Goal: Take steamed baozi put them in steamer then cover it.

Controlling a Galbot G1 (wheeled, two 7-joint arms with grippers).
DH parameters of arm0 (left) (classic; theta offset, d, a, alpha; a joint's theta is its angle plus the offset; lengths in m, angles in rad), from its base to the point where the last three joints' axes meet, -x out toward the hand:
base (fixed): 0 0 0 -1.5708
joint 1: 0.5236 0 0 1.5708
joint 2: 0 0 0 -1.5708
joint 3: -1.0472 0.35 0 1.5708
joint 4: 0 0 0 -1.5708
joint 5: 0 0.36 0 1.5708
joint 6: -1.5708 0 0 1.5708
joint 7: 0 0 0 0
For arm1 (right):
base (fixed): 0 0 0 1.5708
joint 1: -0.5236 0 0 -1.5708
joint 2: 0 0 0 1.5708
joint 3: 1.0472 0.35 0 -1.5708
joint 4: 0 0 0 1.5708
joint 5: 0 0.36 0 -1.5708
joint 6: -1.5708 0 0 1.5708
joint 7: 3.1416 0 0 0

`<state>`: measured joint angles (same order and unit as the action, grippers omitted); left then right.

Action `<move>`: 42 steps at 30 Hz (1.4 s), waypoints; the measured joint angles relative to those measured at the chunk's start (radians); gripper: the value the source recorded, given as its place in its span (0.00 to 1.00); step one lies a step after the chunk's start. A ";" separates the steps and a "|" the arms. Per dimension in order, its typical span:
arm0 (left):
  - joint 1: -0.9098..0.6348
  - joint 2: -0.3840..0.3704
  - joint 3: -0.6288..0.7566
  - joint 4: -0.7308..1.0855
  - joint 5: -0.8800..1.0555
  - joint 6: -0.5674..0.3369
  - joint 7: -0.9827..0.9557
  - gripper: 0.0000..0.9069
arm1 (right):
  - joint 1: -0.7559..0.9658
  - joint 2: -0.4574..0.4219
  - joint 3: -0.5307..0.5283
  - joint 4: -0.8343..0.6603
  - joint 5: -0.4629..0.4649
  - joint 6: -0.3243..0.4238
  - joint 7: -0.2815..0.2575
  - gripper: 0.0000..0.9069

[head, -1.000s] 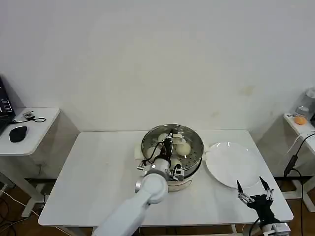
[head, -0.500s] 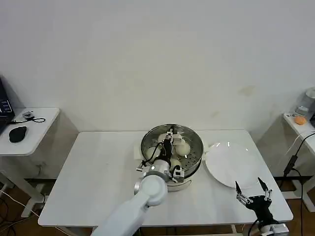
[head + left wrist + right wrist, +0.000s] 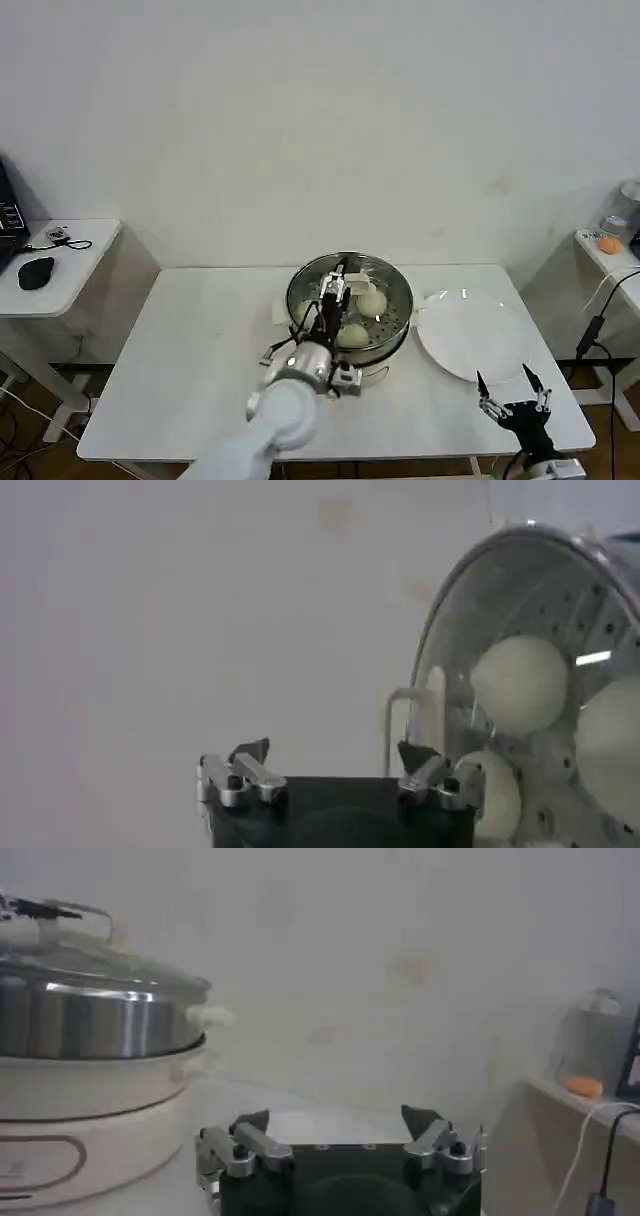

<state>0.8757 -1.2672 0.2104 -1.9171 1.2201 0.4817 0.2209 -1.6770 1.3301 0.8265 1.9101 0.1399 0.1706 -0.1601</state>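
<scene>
The left gripper (image 3: 333, 287) has pulled back toward the near left, jaws spread and empty. The clear glass cover (image 3: 350, 288) sits on the shiny steel steamer (image 3: 385, 335), cream-white baozi (image 3: 372, 301) inside. The right gripper (image 3: 511, 391) waits open at the table's near right.

A white rectangular worktop (image 3: 200, 350) fills the lower middle of the frame. At its centre, toward the far edge, stands the steamer (image 3: 385, 340) on its white base, the cover (image 3: 395, 290) on top of it. Just right of the steamer lies a flat white plate (image 3: 470, 335), close beside its base. The left half of the worktop is bare white surface
</scene>
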 measured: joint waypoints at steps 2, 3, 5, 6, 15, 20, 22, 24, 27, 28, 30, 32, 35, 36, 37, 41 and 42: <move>0.039 0.020 -0.017 -0.045 -0.010 -0.011 -0.005 1.00 | -0.003 -0.002 -0.001 0.000 0.000 0.002 0.000 1.00; 0.062 0.028 -0.031 -0.068 -0.019 -0.017 -0.010 1.00 | -0.005 -0.003 -0.001 -0.001 0.001 0.002 0.000 1.00; 0.120 0.043 -0.067 -0.116 -0.052 -0.032 -0.027 1.00 | -0.009 -0.007 -0.002 -0.001 0.005 0.005 0.000 1.00; 0.151 0.047 -0.089 -0.138 -0.076 -0.041 -0.042 1.00 | -0.012 -0.010 -0.001 -0.001 0.007 0.007 0.000 1.00; 0.467 0.043 -0.393 -0.216 -0.536 -0.239 -0.248 1.00 | -0.027 -0.023 -0.011 0.010 0.026 0.008 -0.001 1.00; 0.601 0.028 -0.550 -0.200 -0.862 -0.366 -0.330 1.00 | -0.039 -0.026 -0.030 0.023 0.033 0.003 0.000 1.00; 0.645 0.023 -0.600 -0.190 -0.964 -0.411 -0.352 1.00 | -0.047 -0.029 -0.038 0.031 0.037 0.002 -0.001 1.00; 0.681 0.023 -0.635 -0.181 -1.042 -0.449 -0.373 1.00 | -0.052 -0.032 -0.043 0.034 0.040 0.002 -0.001 1.00; 0.729 0.016 -0.677 -0.166 -1.133 -0.502 -0.393 1.00 | -0.064 -0.035 -0.055 0.040 0.042 0.001 0.000 1.00; 0.741 0.012 -0.690 -0.160 -1.160 -0.519 -0.398 1.00 | -0.067 -0.036 -0.058 0.043 0.045 0.000 0.001 1.00; 0.758 0.005 -0.713 -0.148 -1.206 -0.547 -0.404 1.00 | -0.074 -0.035 -0.066 0.048 0.049 -0.004 0.002 1.00; 0.771 -0.002 -0.732 -0.136 -1.242 -0.573 -0.408 1.00 | -0.083 -0.034 -0.074 0.054 0.050 -0.008 0.006 1.00; 0.789 -0.007 -0.757 -0.122 -1.285 -0.596 -0.416 1.00 | -0.094 -0.034 -0.083 0.062 0.055 -0.014 0.010 1.00; 0.795 -0.008 -0.764 -0.120 -1.299 -0.602 -0.420 1.00 | -0.097 -0.034 -0.086 0.064 0.056 -0.015 0.011 1.00; 0.802 -0.009 -0.768 -0.118 -1.310 -0.606 -0.421 1.00 | -0.101 -0.033 -0.089 0.067 0.057 -0.016 0.013 1.00; 0.822 -0.016 -0.778 -0.116 -1.338 -0.615 -0.423 1.00 | -0.113 -0.035 -0.101 0.072 0.062 -0.020 0.019 1.00; 0.825 -0.019 -0.780 -0.115 -1.342 -0.616 -0.423 1.00 | -0.115 -0.035 -0.103 0.074 0.064 -0.022 0.020 1.00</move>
<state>1.7002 -1.2863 -0.5696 -2.0324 -0.1216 -0.1346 -0.2018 -1.7915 1.2952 0.7240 1.9841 0.2034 0.1485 -0.1397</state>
